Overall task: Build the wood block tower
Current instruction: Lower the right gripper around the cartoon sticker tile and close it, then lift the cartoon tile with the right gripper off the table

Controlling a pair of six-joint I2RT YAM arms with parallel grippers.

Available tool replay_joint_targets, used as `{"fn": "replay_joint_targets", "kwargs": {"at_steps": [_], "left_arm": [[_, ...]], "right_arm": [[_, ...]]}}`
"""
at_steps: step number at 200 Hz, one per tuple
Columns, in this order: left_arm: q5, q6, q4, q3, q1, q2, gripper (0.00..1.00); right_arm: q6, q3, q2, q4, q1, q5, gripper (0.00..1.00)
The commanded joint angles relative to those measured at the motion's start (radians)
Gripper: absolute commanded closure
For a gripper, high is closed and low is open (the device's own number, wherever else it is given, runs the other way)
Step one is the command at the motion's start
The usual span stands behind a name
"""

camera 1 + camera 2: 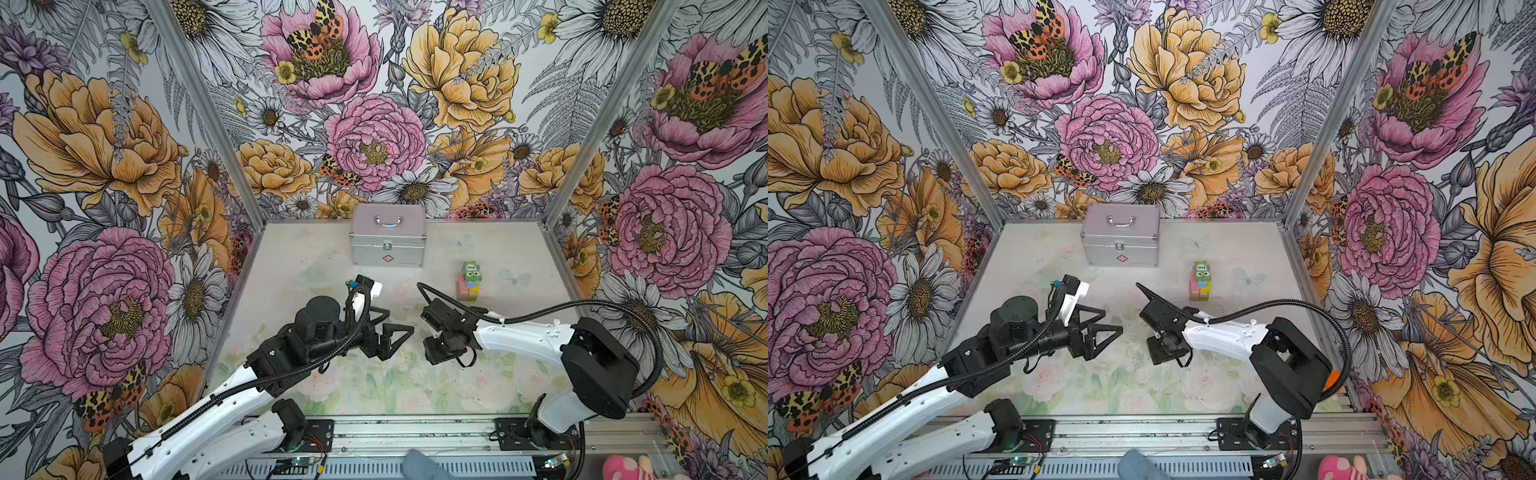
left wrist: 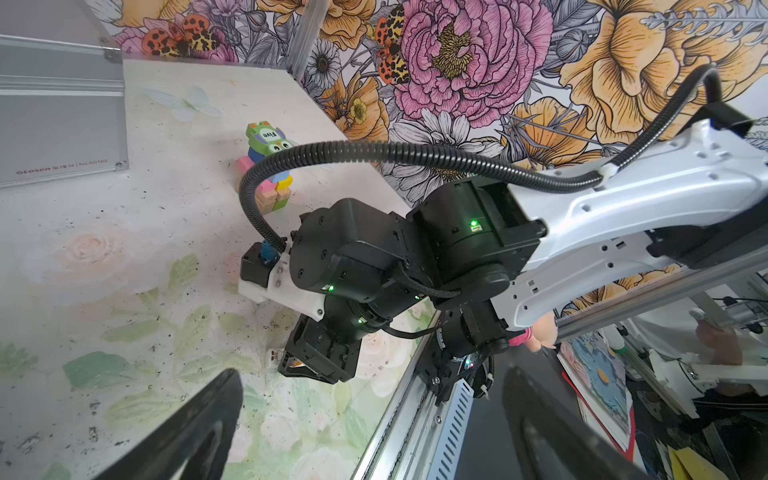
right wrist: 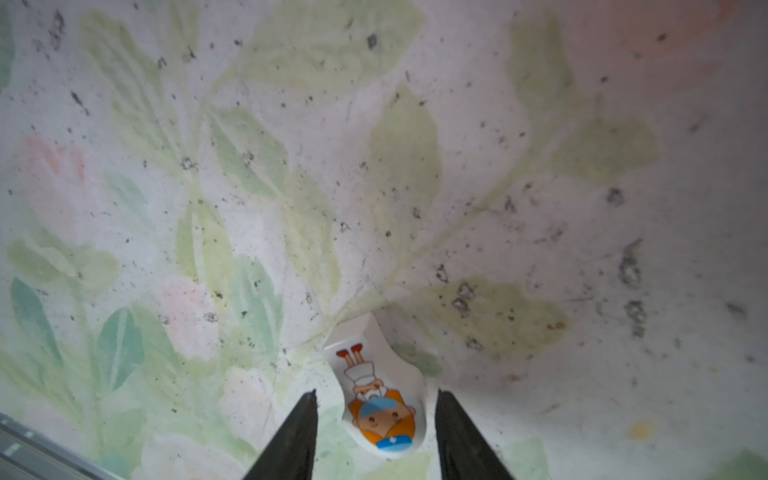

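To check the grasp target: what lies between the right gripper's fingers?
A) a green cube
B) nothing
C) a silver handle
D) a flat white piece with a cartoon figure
D: the right wrist view shows the flat white cartoon-figure piece between the fingers of the right gripper.

We find the case [image 1: 388, 241] at upper centre of the frame on the table [image 1: 291, 257]. The tower [image 1: 470, 280] stands lower right of it. A figure piece [image 3: 380, 399] lies flat between the fingertips of the right gripper [image 3: 376, 392].

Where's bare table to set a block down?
Free: back left, between the silver case and the wall; the front strip along the rail; right of the tower. Crowded: mid-table, where the left gripper faces the right gripper straddling the figure piece.
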Motion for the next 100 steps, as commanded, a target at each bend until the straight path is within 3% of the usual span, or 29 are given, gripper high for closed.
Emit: {"fn": "replay_joint_targets", "kwargs": {"at_steps": [1,100], "left_arm": [[0.009,0.01,0.004,-0.014,0.014,-0.023,0.01],[0.018,0.011,0.002,-0.024,0.033,-0.052,0.01]], "right_arm": [[0.006,0.022,0.011,0.015,0.011,0.034,0.54],[0.027,0.016,0.056,0.008,0.038,0.141,0.62]]}}
